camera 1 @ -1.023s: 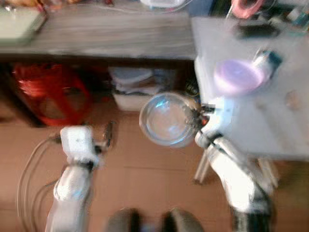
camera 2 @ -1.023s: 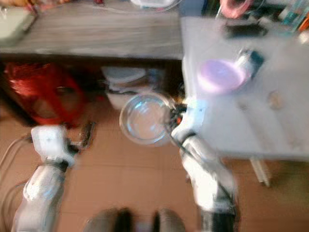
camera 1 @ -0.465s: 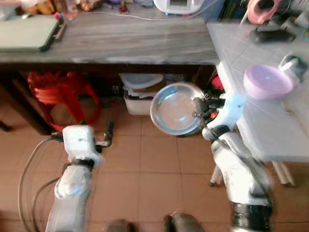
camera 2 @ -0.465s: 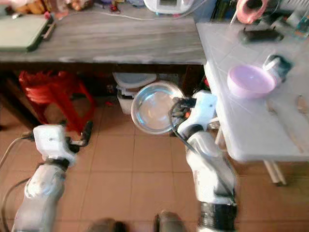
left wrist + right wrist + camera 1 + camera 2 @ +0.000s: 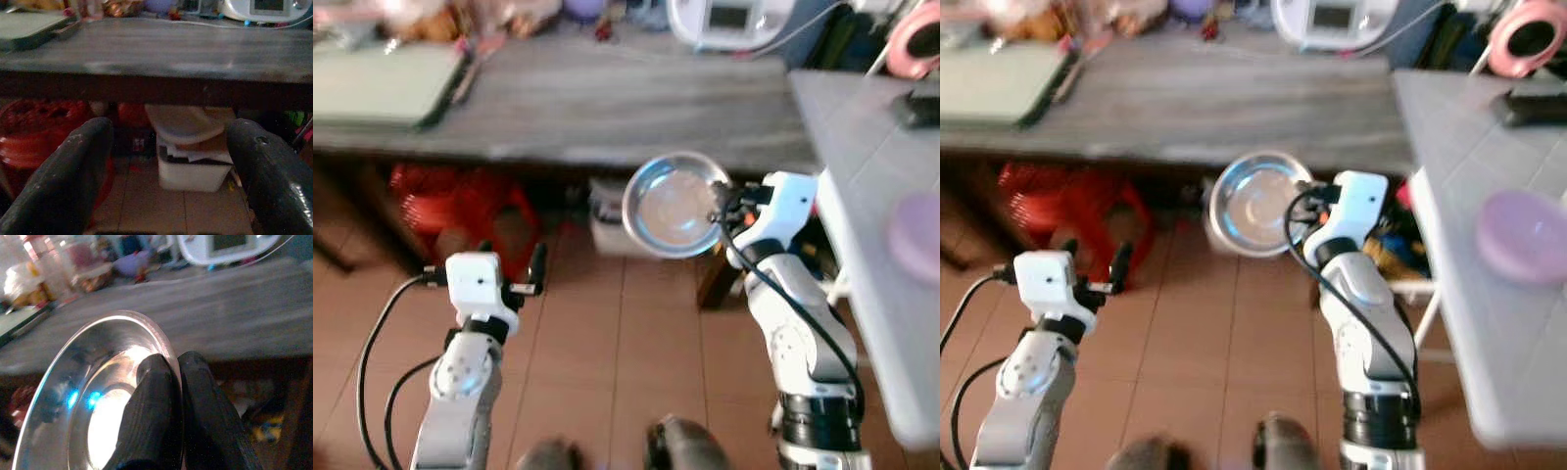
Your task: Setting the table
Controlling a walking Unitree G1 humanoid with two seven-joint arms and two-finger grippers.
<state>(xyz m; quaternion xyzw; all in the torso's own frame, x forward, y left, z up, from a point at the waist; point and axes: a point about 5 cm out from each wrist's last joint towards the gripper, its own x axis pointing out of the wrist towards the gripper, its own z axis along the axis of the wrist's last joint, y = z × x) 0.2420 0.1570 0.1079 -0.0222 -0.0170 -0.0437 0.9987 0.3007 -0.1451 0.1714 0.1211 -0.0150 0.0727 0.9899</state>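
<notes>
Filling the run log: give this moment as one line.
right tool: shut on steel bowl rim, held before wooden counter | left tool: open, idle | pink bowl: on white table

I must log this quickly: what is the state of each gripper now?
Left gripper: open, holding nothing.
Right gripper: shut on the rim of the round shiny steel plate.

A long grey wood-grain counter (image 5: 607, 103) carries a flat pale green board (image 5: 382, 86) at its left end and a white appliance (image 5: 732, 20) toward the right; beside it, a pale grey table (image 5: 1449, 186) holds a lilac round bowl (image 5: 1520, 235) and a dark flat object (image 5: 1534, 106), over a terracotta tiled floor (image 5: 607, 372)
</notes>
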